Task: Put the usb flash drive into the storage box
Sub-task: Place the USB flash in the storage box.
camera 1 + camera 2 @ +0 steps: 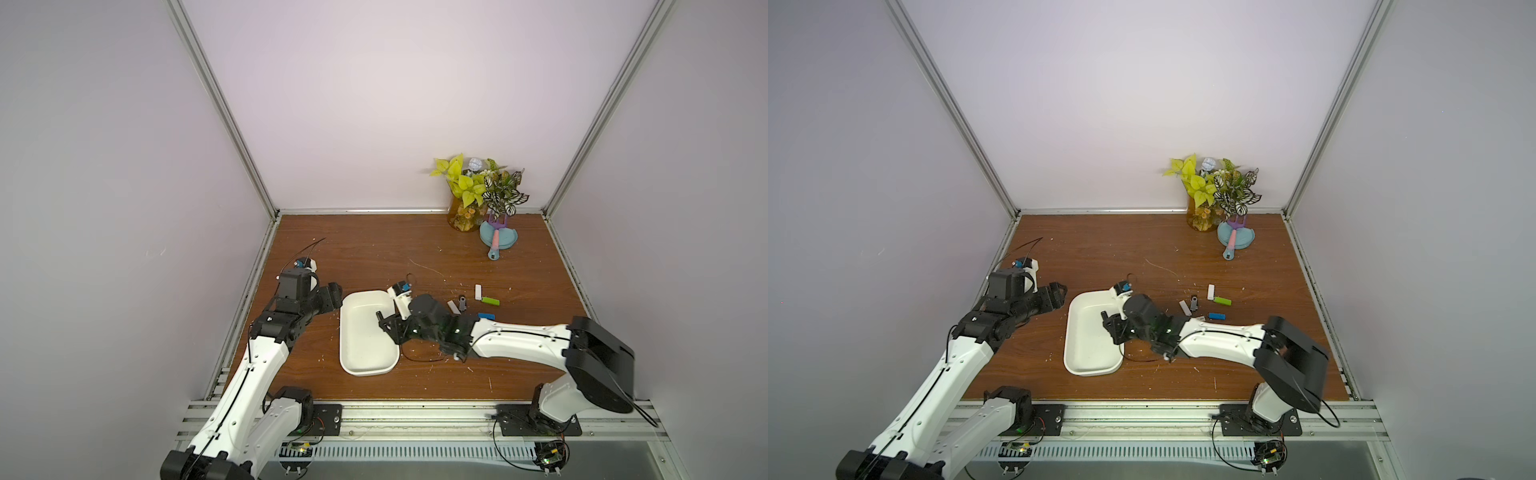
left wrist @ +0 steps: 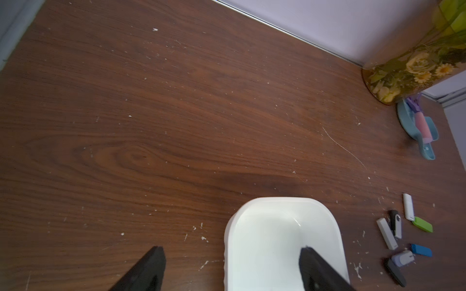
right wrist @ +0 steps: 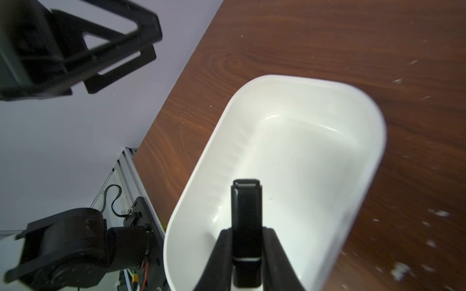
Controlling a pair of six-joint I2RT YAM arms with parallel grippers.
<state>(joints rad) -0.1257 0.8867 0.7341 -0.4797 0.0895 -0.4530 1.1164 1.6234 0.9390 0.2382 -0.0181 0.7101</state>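
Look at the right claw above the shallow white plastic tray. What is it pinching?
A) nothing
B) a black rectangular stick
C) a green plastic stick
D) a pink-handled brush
B: the right claw is shut on a black rectangular usb flash drive over the white plastic storage box.

The right fingers [image 1: 386, 326] hang above the white storage box [image 1: 361, 349].
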